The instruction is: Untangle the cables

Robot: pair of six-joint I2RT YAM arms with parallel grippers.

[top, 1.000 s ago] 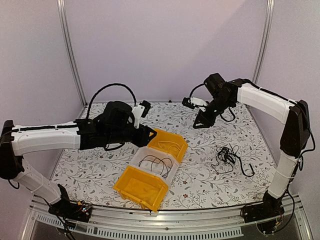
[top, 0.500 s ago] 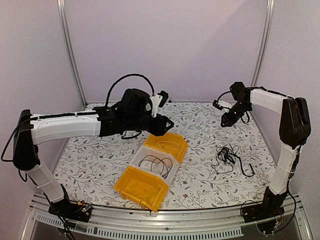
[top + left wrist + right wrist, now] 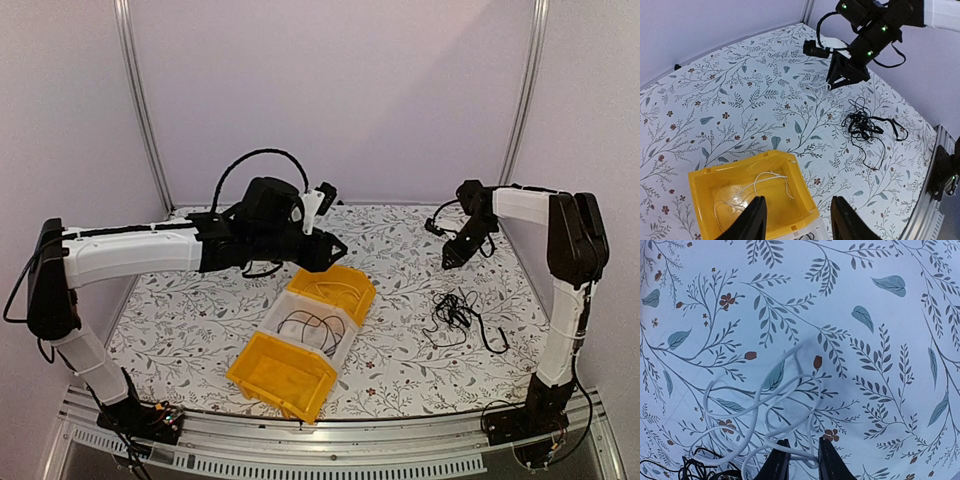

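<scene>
Left tool (image 3: pixel 797 222) hovers half open and empty over a yellow bin (image 3: pixel 697 195) holding a thin pale cable (image 3: pixel 771 175). Right tool (image 3: pixel 801 462), nearly closed, hovers at a looping white cable (image 3: pixel 807 376) lying on the floral bench (image 3: pixel 880 340). A black tangle (image 3: pixel 455 312) lies on the bench nearby. Black cables (image 3: pixel 312 325) sit in the clear bin (image 3: pixel 283 305).

The bench (image 3: pixel 190 320) wears a white cloth printed with grey-green leafy sprigs and small rust-brown flowers. The far bin (image 3: pixel 362 284) and the near bin (image 3: pixel 272 388) are bright yellow, and the middle bin (image 3: pixel 284 306) is translucent white. The tangled cables (image 3: pixel 455 312) are black. The thin cable (image 3: pixel 760 184) in the far bin and the looped cable (image 3: pixel 789 357) are cream-white. The left arm (image 3: pixel 120 255) and the right arm (image 3: pixel 522 203) are white with black joints.
</scene>
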